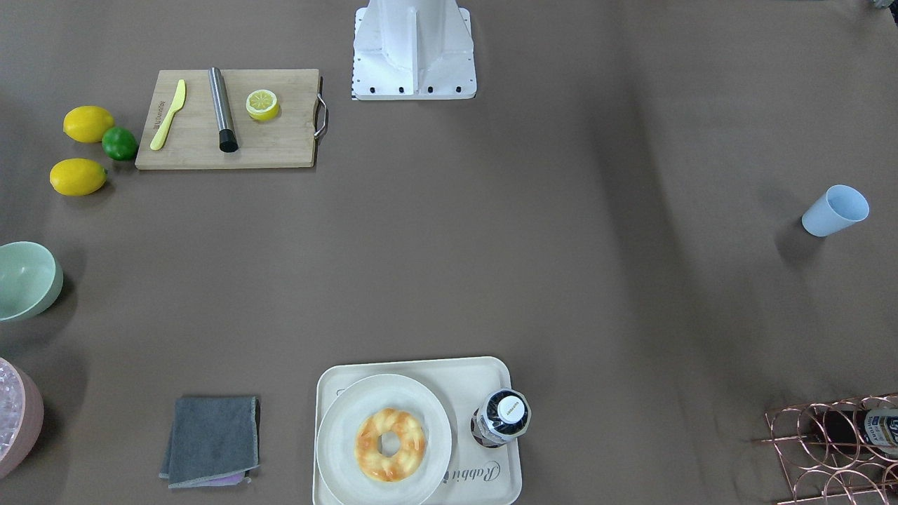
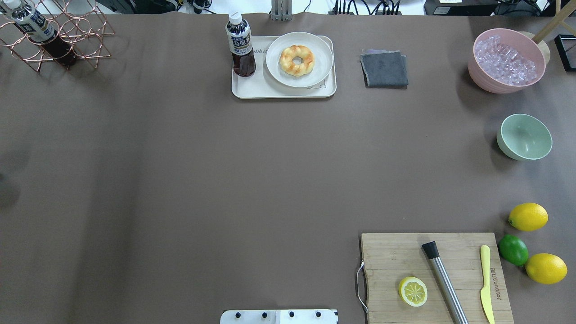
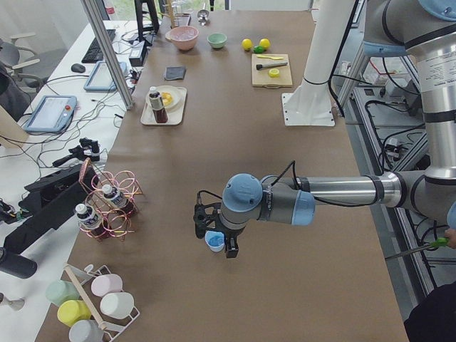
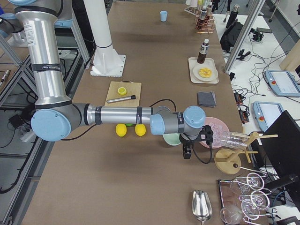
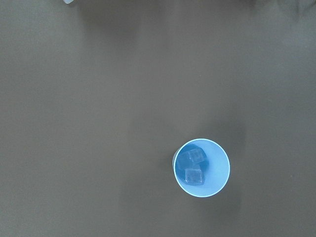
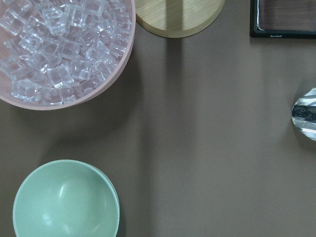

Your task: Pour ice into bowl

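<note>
The ice [image 5: 193, 165] is two small clear cubes inside a light blue cup [image 5: 201, 168], which stands upright on the brown table [image 1: 835, 210]. My left gripper [image 3: 216, 244] hangs right over this cup in the exterior left view; it is open. The pale mint-green bowl [image 2: 524, 136] stands empty at the far right of the overhead view and also shows in the right wrist view [image 6: 65, 202]. My right gripper [image 4: 186, 153] hovers beside the bowl [image 4: 172, 139]; it is open.
A pink tub [image 2: 508, 60] full of ice cubes stands just beyond the bowl. A cutting board [image 2: 434, 276] carries a lemon half, a muddler and a knife, with lemons and a lime [image 2: 513, 249] beside it. A tray [image 2: 283, 90], a grey cloth [image 2: 384, 68] and a wire bottle rack [image 2: 54, 40] line the far edge.
</note>
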